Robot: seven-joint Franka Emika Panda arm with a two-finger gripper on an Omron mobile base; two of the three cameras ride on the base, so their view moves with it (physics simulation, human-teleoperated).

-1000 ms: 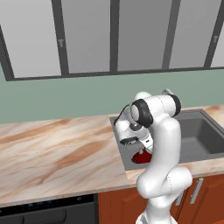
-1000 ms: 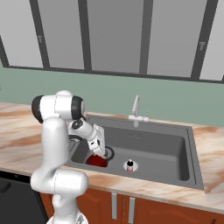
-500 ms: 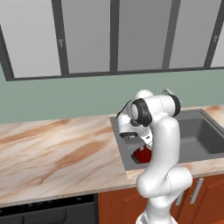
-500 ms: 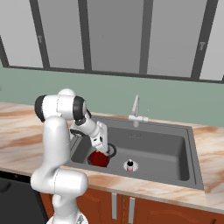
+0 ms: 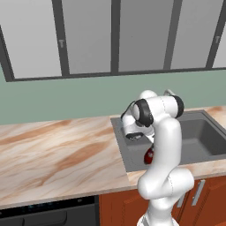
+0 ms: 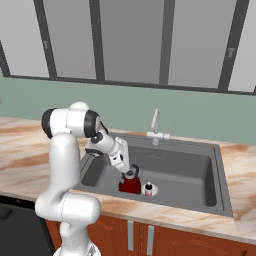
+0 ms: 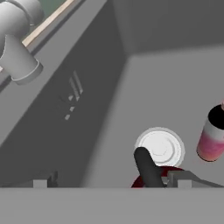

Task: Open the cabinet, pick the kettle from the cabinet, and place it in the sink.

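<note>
The dark red kettle (image 6: 130,185) stands on the floor of the dark grey sink (image 6: 185,172), near its front left. My gripper (image 6: 131,171) hangs just above it, open, holding nothing. In the hand view the kettle (image 7: 154,178) and its black handle rise at the bottom, close inside the right fingertip, while my gripper (image 7: 111,180) has its jaws spread wide. From the left base view the arm hides most of the kettle (image 5: 148,156). The wall cabinet (image 6: 130,40) above the counter shows grey door panels in dark frames, all shut.
A small pink-and-white can (image 6: 148,189) stands just right of the kettle, by the round white drain (image 7: 159,148). The silver faucet (image 6: 155,126) rises at the sink's back rim. Marbled tan countertop (image 5: 57,154) runs to the left, with low reddish cabinets (image 6: 140,237) below.
The hand has drifted right, toward the middle of the basin, with its jaws still wide. More of the kettle shows beneath it, a little further right.
</note>
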